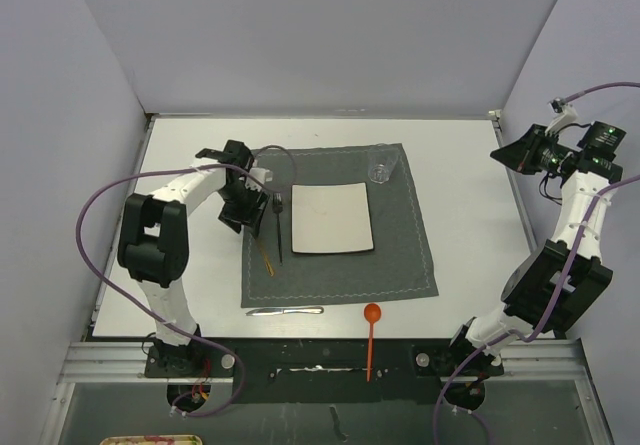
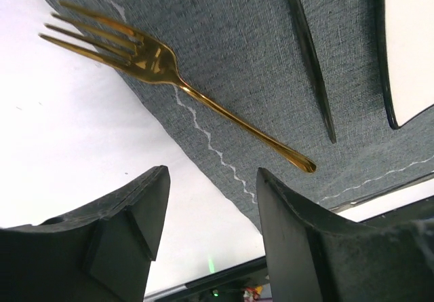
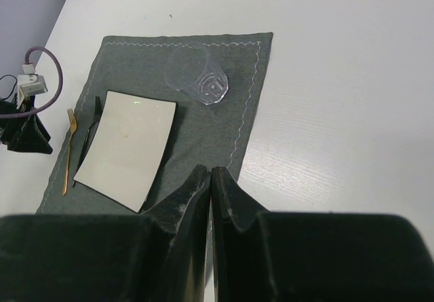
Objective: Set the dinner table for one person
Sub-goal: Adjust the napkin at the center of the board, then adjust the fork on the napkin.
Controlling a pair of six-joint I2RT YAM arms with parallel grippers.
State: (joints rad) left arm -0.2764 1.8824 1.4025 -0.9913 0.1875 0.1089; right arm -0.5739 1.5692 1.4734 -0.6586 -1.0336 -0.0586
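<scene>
left gripper (image 2: 211, 180), lower frame, spread wide and empty; gold fork (image 2: 178, 81), upper left, straddling grey placemat (image 2: 237, 37) edge onto the dinner table (image 2: 68, 153); right gripper (image 3: 210, 178) pressed together.

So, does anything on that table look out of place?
Yes. The gold fork lies slanted, tines poking past the edge of the grey placemat onto the white table. The knife and the orange spoon lie off the placemat, on its near side, the spoon's handle reaching over the black rail.

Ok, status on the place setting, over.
Left pincer open, empty, over gold fork. Right pincer shut, empty. Dinner table: plate, glass on placemat; knife, orange spoon off it. No obstruction seen.
</scene>
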